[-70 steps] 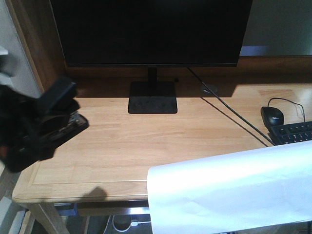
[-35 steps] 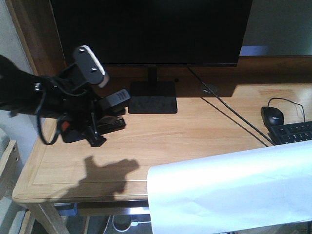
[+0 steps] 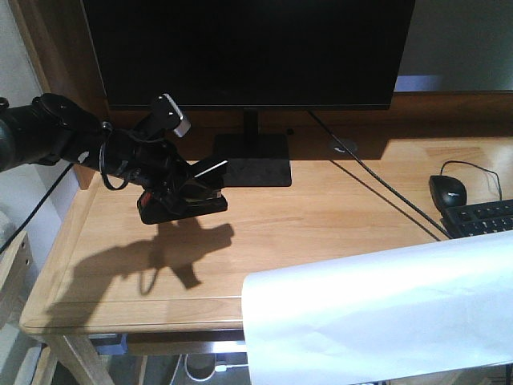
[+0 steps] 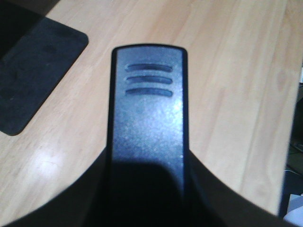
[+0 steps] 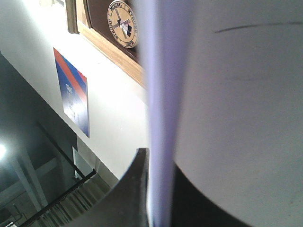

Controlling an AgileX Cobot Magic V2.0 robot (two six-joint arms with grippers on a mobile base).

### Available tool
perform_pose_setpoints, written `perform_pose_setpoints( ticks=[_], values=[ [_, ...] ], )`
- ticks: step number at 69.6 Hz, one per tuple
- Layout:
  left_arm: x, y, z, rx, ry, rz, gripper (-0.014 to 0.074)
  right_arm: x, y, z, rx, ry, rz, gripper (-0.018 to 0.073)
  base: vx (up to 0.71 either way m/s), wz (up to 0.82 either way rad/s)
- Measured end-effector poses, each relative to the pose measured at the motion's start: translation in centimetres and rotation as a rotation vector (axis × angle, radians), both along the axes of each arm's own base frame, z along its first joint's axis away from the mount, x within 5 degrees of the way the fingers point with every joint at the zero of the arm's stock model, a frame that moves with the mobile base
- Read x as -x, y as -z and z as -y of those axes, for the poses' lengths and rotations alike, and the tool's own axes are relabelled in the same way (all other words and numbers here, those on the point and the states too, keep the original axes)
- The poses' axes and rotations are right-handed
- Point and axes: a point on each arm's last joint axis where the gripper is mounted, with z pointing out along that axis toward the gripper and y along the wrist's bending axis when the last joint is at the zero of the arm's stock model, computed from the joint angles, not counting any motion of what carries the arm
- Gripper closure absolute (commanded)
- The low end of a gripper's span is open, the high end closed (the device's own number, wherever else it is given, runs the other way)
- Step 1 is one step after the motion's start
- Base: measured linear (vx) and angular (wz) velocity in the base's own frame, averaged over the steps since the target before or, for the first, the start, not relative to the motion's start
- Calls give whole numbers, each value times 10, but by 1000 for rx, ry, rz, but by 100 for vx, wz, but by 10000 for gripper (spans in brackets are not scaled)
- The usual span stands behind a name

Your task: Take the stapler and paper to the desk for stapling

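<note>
On the left part of the tabletop (image 3: 321,216), the left arm reaches in from the frame edge. Left end effector (image 3: 183,192) is clamped on the stapler (image 3: 192,205), just in front of the monitor stand (image 3: 250,160). Stapler sits low over the wood with its shadow close beneath; cannot tell whether the base touches.

Left wrist view: stapler top fills the centre, pointing away from the camera. Black pebbled plastic, rounded nose, three moulded ridges near the tip. Front view shows an orange-red patch at its rear end.

Handling, judged: rigid, compact, fairly dense for its size. It is hinged, so a grip across the body sides looks safest; squeezing top to base could fire it. The textured plastic should resist slipping.

Centre: black monitor (image 3: 248,48) on a flat matte stand. A thin cable (image 3: 377,180) runs diagonally across light wood with visible grain and a raised rim.

Right: mouse (image 3: 447,191) and a keyboard (image 3: 481,218) corner at the frame edge. Paper (image 3: 385,313) hangs in the foreground over the front right edge of the tabletop, apparently not lying on it. It is white, smooth and gently bowed.

Right wrist view: paper runs edge-on between the dark fingers of the right end effector (image 5: 163,189), which pinches it.

Handling, judged: light and limp, droops away from the pinch, creases easily. Hold near an edge and lay it down flat.
</note>
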Motion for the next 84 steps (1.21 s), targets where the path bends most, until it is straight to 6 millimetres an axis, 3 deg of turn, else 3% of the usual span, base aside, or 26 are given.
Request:
perform_pose_setpoints(
  ticks=[18, 49, 69, 84],
  values=[
    [-30, 41, -14, 39, 157, 48, 603, 0, 0, 0, 0, 0, 0, 565, 0, 0],
    [-45, 105, -11, 161, 273, 152, 602, 0, 0, 0, 0, 0, 0, 565, 0, 0],
    [-51, 115, -13, 124, 225, 163, 578, 0, 0, 0, 0, 0, 0, 565, 0, 0],
    [-53, 116, -14, 109, 211, 170, 497, 0, 0, 0, 0, 0, 0, 565, 0, 0]
  ],
)
